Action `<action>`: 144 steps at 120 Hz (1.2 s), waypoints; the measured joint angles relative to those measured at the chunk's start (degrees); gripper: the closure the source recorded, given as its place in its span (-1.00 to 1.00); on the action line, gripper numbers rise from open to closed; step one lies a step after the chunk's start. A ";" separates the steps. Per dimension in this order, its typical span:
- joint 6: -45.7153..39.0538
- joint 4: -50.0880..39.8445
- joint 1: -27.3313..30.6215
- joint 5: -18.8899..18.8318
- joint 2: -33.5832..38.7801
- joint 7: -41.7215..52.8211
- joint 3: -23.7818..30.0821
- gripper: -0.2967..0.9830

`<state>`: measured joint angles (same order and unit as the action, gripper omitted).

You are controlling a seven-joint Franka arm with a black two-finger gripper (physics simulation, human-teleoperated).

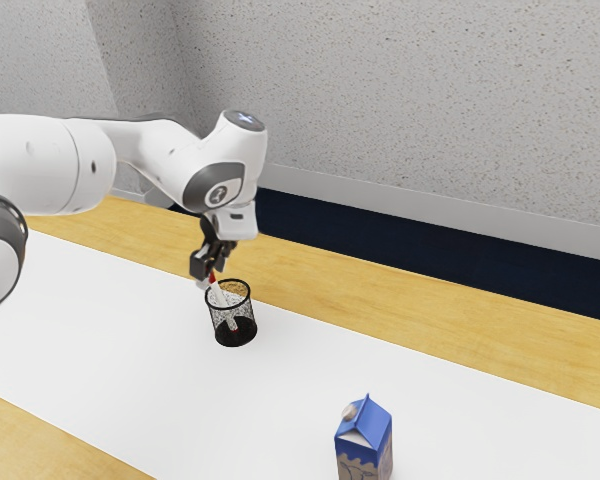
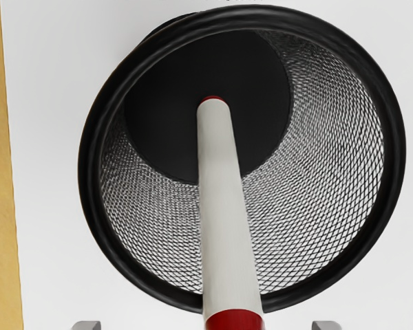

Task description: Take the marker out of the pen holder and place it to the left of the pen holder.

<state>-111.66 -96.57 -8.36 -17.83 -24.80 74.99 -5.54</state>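
Note:
My gripper [image 1: 210, 275] is over the pen holder's near-arm side, at the marker's upper end. The black mesh pen holder [image 1: 234, 318] stands upright, with the white marker [image 1: 223, 305] leaning inside it and its red end sticking out above the rim. In the wrist view the marker [image 2: 224, 206] slants from the floor of the pen holder [image 2: 394, 144] across its rim. The fingertips of my gripper [image 2: 206, 326] show wide apart at the lower edge, one on each side of the marker's red band, with gaps to both.
A blue milk carton [image 1: 364, 440] stands on the white table surface [image 1: 110, 320], toward the exterior view's lower right. Wooden strips [image 1: 400, 325] border the white surface, and a dark blue band runs along the wall behind.

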 joint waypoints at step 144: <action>1.46 -0.58 1.07 0.69 5.22 0.30 -1.16 0.60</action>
<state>-110.20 -97.15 -7.29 -17.14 -19.58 75.30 -6.70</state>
